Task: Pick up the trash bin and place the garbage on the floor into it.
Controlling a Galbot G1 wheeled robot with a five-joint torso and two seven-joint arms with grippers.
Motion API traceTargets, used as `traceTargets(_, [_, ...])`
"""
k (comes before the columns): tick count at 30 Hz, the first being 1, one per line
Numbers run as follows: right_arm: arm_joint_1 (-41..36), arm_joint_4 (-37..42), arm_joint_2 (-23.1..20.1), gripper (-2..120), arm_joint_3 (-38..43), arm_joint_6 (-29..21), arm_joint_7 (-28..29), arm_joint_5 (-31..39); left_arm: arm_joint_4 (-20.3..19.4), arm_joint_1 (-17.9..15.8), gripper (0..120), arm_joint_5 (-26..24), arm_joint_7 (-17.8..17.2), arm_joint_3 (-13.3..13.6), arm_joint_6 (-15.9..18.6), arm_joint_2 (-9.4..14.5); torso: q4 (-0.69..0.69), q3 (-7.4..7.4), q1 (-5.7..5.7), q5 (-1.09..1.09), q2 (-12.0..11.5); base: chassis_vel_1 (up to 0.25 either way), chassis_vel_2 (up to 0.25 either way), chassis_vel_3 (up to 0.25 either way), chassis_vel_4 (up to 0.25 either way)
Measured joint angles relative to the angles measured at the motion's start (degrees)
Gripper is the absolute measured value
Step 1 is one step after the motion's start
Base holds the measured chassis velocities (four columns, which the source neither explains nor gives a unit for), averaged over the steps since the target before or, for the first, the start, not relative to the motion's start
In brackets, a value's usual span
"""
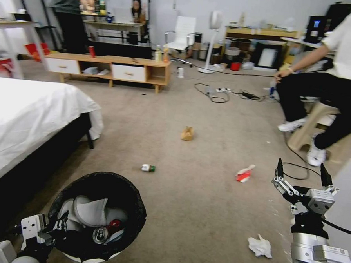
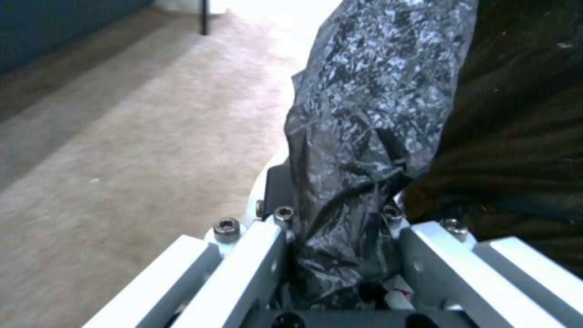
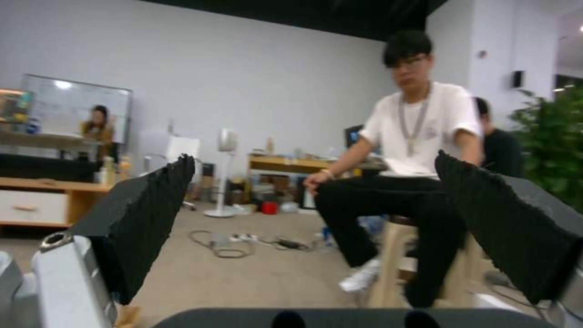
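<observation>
- The floor [image 1: 202, 211] in front of me is open carpet, with a bed [image 1: 23, 111] close on my left and a seated person's legs close on my right.
- The trash bin [image 1: 136, 208] sits low on my left side, its black bag [image 2: 376, 114] folded over the rim; I can see a crushed can [image 1: 99, 234] and pale crumpled pieces already inside.
- My left gripper [image 1: 59, 224] is clamped on the bin's rim through the bag; the left wrist view shows the plastic bunched between the closed fingers. My worry is that the grip is partly on slippery plastic, so a quick swing could let the bin slip or tilt and spill what is inside.
- My right gripper [image 1: 302, 174] hangs above the carpet on my right, fingers [image 3: 145, 214] spread wide apart with nothing between them.
- Garbage still lies out: a white tissue [image 1: 260, 246] just beside my right arm, a red-and-white carton [image 1: 244, 174] a little ahead, a green-capped bottle [image 1: 147, 168] ahead of the bin, and a tan paper bag [image 1: 187, 133] further out.
- I judge the tissue the easiest reach, but thin paper crumpled on pile is easy to miss or only half pinch.
- A dark cable [image 1: 295, 166] loops on the carpet just beside the right gripper; driving or reaching there could snag it.
</observation>
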Motion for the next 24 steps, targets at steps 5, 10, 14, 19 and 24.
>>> traceTargets(5, [-0.1,-0.5,0.1,100,-0.3,0.1,-0.5,-0.1,0.0,0.1,6,0.0,0.1,-0.2,0.0,0.0,0.02,0.0,0.0,0.0,0.0,-0.094,-0.096,-0.1,-0.099])
traceTargets(10, [-0.1,-1.2,0.1,100,-0.9,0.9,-1.6,0.1,0.0,0.1,6,0.0,0.2,-0.4,0.0,0.0,0.02,0.0,0.0,0.0,0.0,-0.064,-0.062,-0.065,-0.063])
traceTargets(14, [0.0,-1.7,0.1,100,-1.4,1.3,-2.2,0.1,0.0,0.1,6,-0.2,0.1,-0.5,0.0,0.0,0.01,0.0,0.0,0.0,0.0,-0.009,-0.01,-0.014,-0.01])
traceTargets(19, [0.1,-2.6,0.3,100,-2.6,2.2,-2.9,0.0,0.1,0.0,6,-0.4,-0.1,-1.2,0.0,0.0,0.02,0.0,0.0,0.0,0.0,0.0,0.0,0.0,0.0])
traceTargets(24, [0.2,-3.0,0.5,100,-3.2,2.6,-3.2,-0.2,0.1,0.0,6,-0.7,-0.2,-1.4,0.0,0.0,0.02,0.0,0.0,0.0,0.0,0.0,0.0,0.0,0.0])
